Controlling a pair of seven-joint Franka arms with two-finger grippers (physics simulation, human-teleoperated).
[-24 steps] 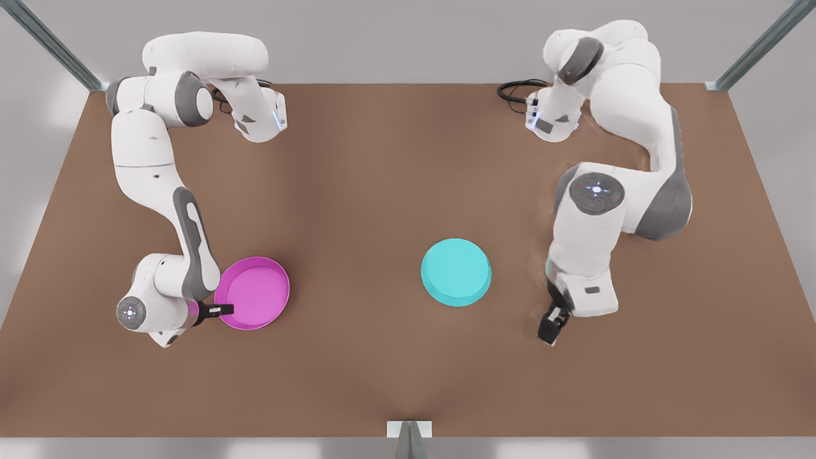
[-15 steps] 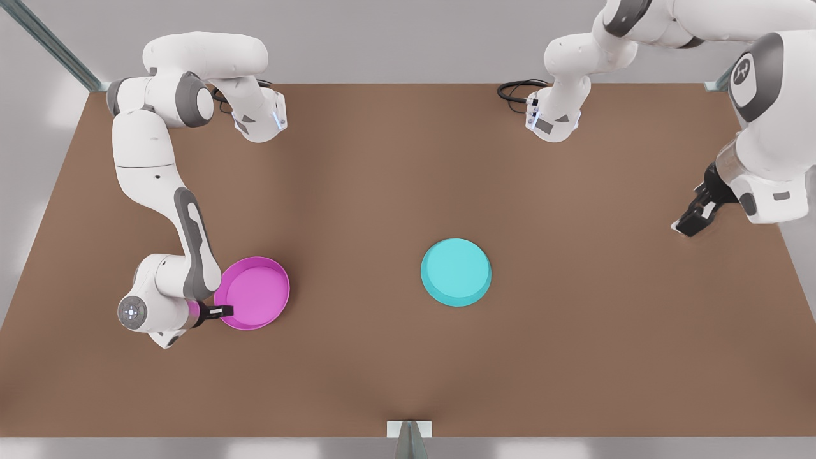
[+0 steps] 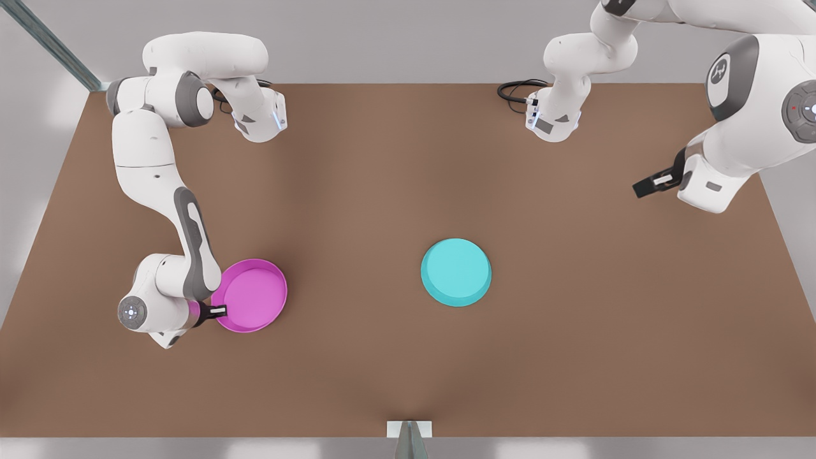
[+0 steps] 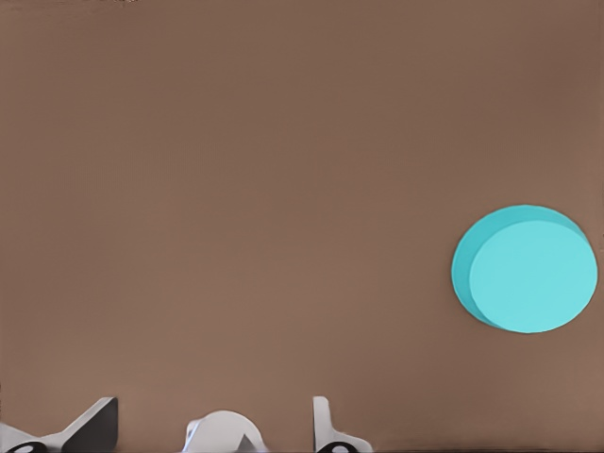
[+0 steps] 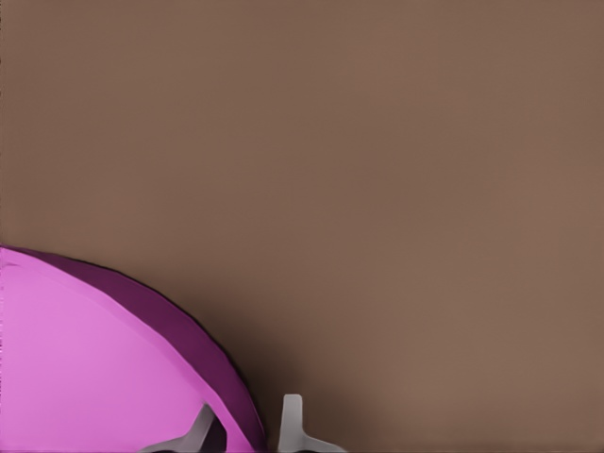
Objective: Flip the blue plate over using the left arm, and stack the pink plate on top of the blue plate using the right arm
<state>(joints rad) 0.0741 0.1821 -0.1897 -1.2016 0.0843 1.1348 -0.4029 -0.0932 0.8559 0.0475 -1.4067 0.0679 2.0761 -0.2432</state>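
The right pincer [image 3: 220, 311] is gripping the rim of the pink plate [image 3: 252, 296] near the surface's [image 3: 382, 178] left edge in the front view. The blue plate [image 3: 456, 272] is lying underside up near the surface's middle. The left pincer [image 3: 645, 187] is hovering by the opposite edge, fingers spread wide.
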